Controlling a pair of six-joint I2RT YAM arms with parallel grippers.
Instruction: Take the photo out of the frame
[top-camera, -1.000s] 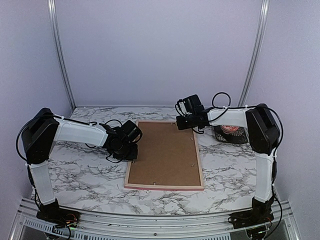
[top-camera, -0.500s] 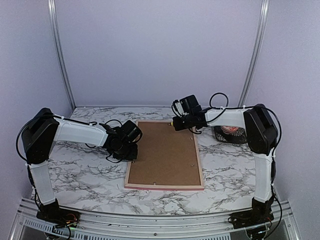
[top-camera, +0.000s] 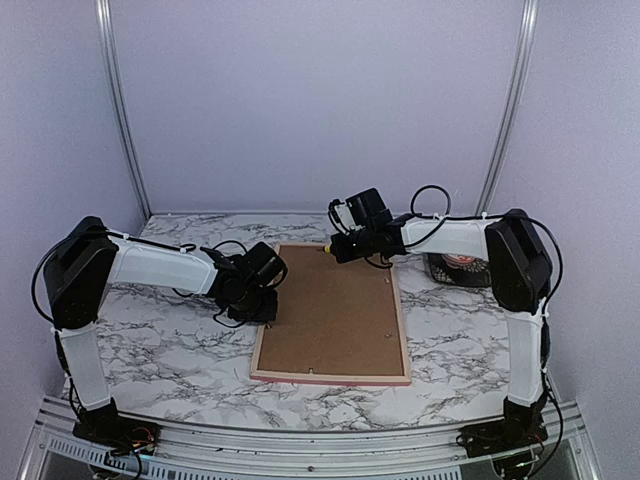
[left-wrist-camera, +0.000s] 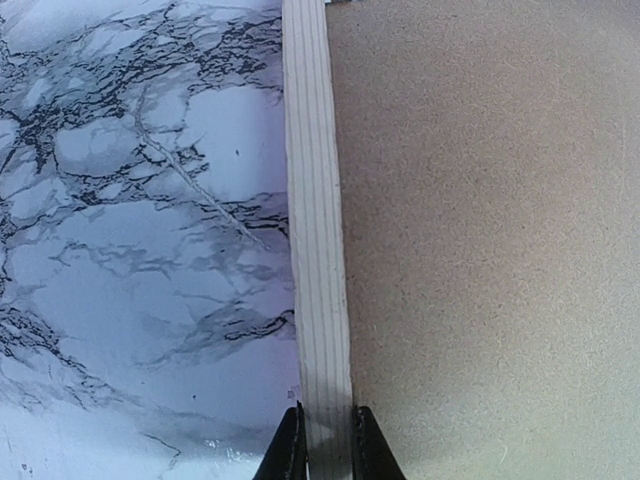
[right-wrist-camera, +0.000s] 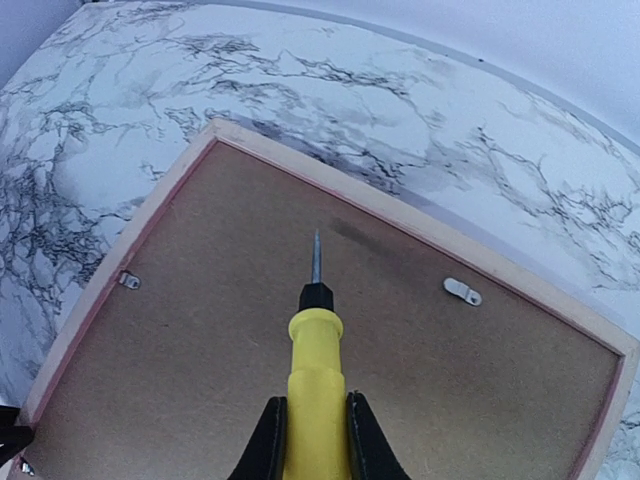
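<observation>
Marbled table (top-camera: 170, 340), frame (top-camera: 401, 310), screwdriver (right-wrist-camera: 315, 380), illegible red-white label (top-camera: 460, 260) on dark object (top-camera: 482, 277).

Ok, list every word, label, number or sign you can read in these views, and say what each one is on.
No text can be read in any view.
On the dark object at the far right of the top view: a round red-and-white mark, too small and blurred to read.
On the flat brown fibreboard backing panel: no print shows.
On the yellow plastic screwdriver handle: no print shows.
</observation>
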